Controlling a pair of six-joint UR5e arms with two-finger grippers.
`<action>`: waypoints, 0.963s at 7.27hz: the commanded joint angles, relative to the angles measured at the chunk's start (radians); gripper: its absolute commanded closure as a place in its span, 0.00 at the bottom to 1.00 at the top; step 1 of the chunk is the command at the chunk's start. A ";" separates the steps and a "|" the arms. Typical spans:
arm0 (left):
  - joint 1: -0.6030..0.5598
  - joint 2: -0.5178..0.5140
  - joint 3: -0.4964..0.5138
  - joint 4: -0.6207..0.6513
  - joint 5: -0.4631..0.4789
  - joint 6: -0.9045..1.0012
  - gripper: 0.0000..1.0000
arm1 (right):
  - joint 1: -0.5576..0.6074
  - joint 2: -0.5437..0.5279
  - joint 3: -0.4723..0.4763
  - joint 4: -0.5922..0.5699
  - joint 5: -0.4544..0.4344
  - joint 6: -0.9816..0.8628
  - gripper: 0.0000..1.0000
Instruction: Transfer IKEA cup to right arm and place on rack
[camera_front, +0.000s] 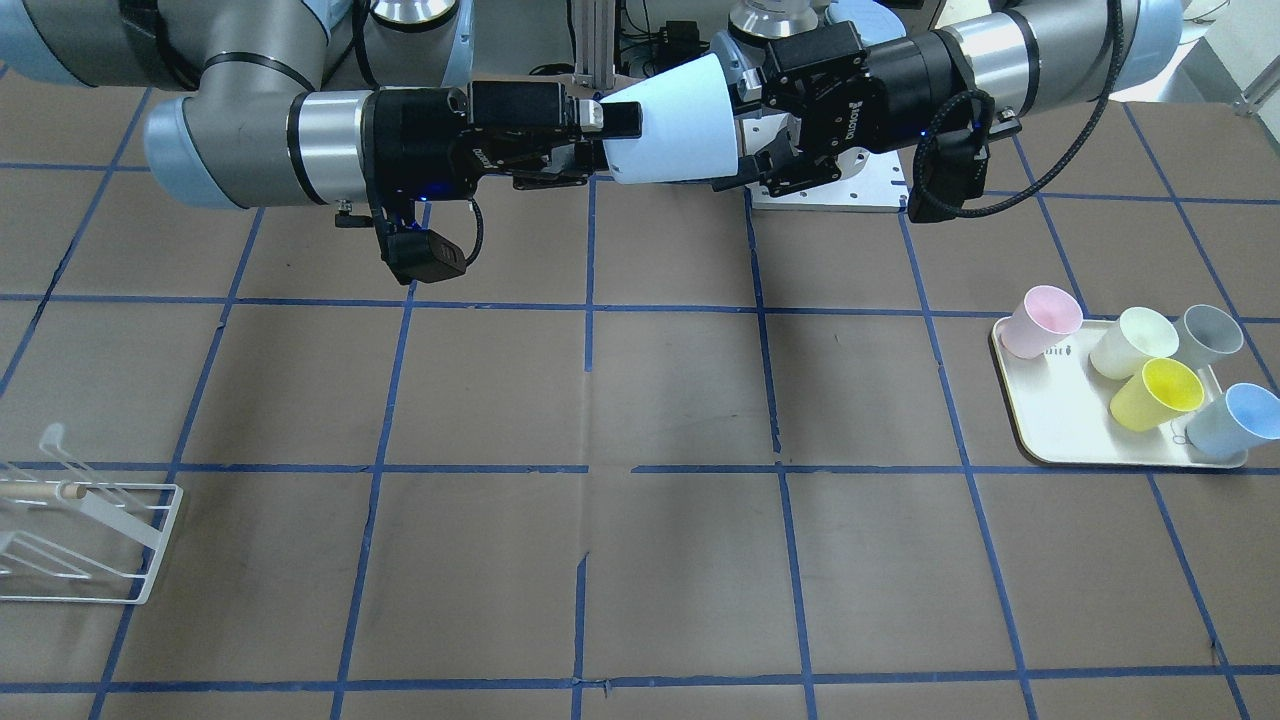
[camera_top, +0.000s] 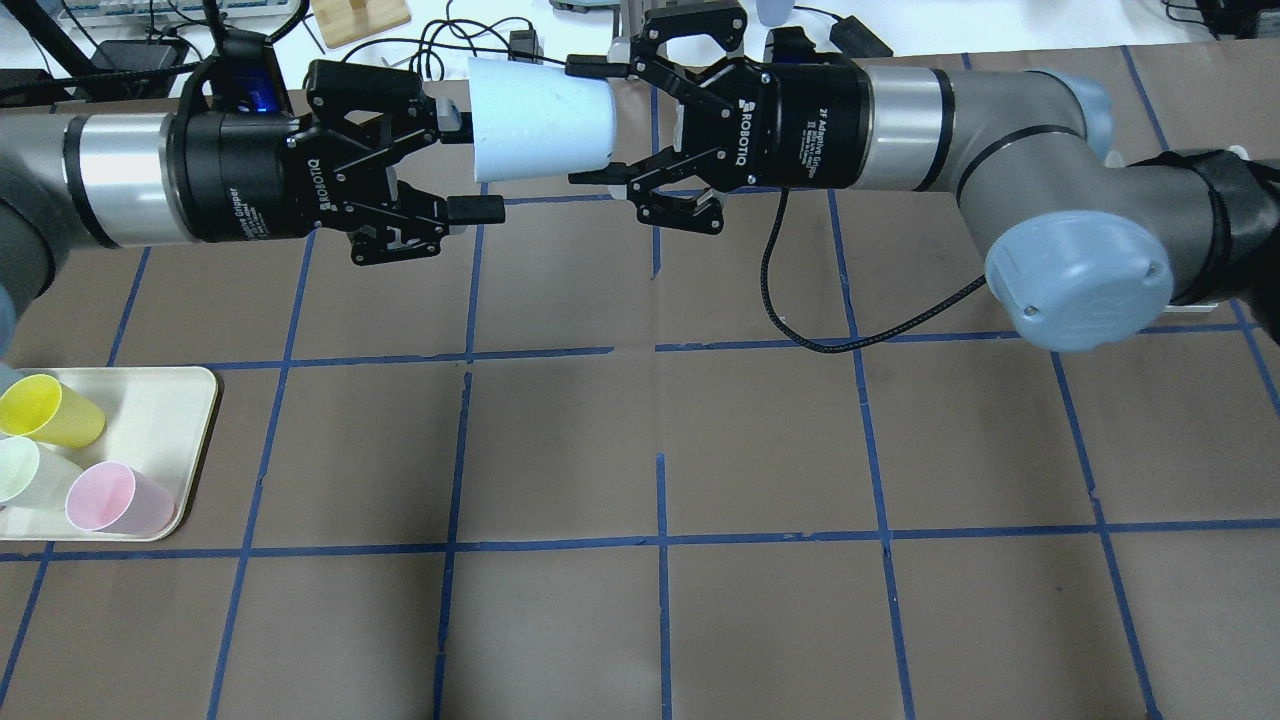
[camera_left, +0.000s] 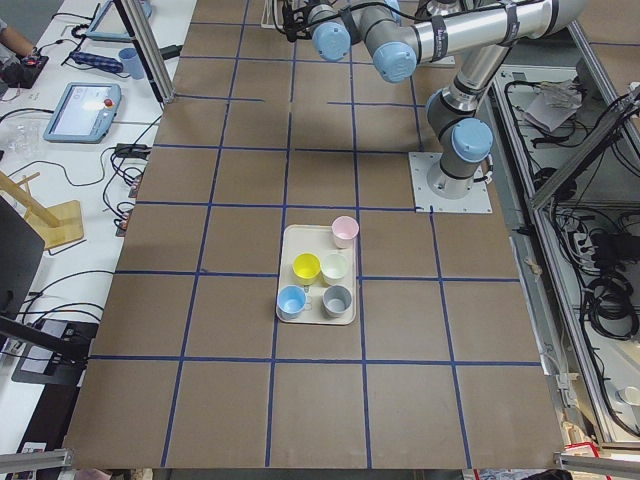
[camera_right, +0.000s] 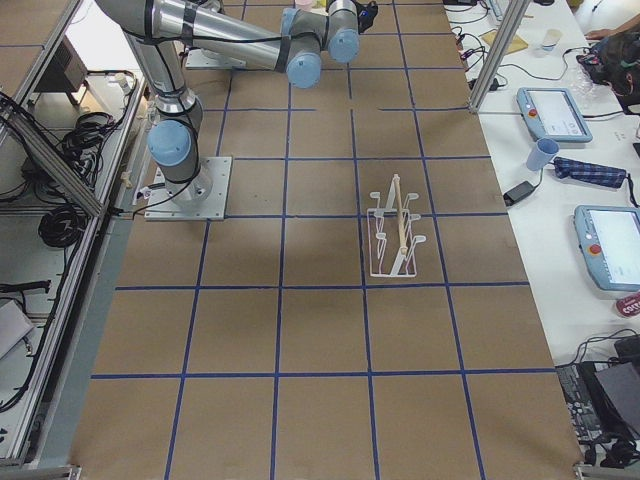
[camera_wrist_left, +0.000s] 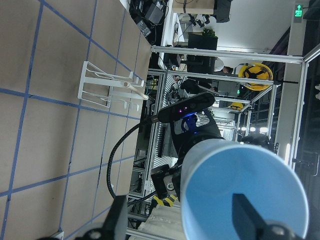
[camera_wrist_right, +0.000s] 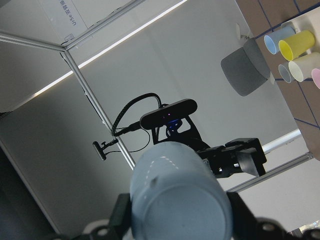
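The light blue IKEA cup (camera_front: 680, 120) hangs on its side in the air between both arms, high above the far middle of the table. It also shows in the overhead view (camera_top: 540, 120). My right gripper (camera_top: 600, 122) is shut on its narrow base end; the right wrist view shows a finger tight on each side of the cup (camera_wrist_right: 175, 200). My left gripper (camera_top: 465, 168) is open at the cup's wide rim. One finger is at the cup's mouth (camera_wrist_left: 240, 175), the other well clear of the wall. The white wire rack (camera_front: 80, 530) stands empty near the table's edge.
A cream tray (camera_front: 1060, 430) on my left holds a pink cup (camera_front: 1045, 320), a yellow cup (camera_front: 1160, 393), a cream cup, a grey cup and a second blue cup (camera_front: 1235, 420). A black cable hangs from the right wrist (camera_top: 800, 300).
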 joint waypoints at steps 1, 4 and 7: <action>0.003 0.005 0.047 0.006 0.099 -0.132 0.00 | -0.015 0.000 -0.008 0.000 0.004 0.033 0.39; 0.020 -0.019 0.219 -0.022 0.565 -0.222 0.00 | -0.053 0.000 -0.006 -0.003 -0.006 0.041 0.39; -0.008 -0.018 0.193 0.089 0.993 -0.250 0.00 | -0.115 -0.029 -0.017 -0.025 -0.226 0.047 0.39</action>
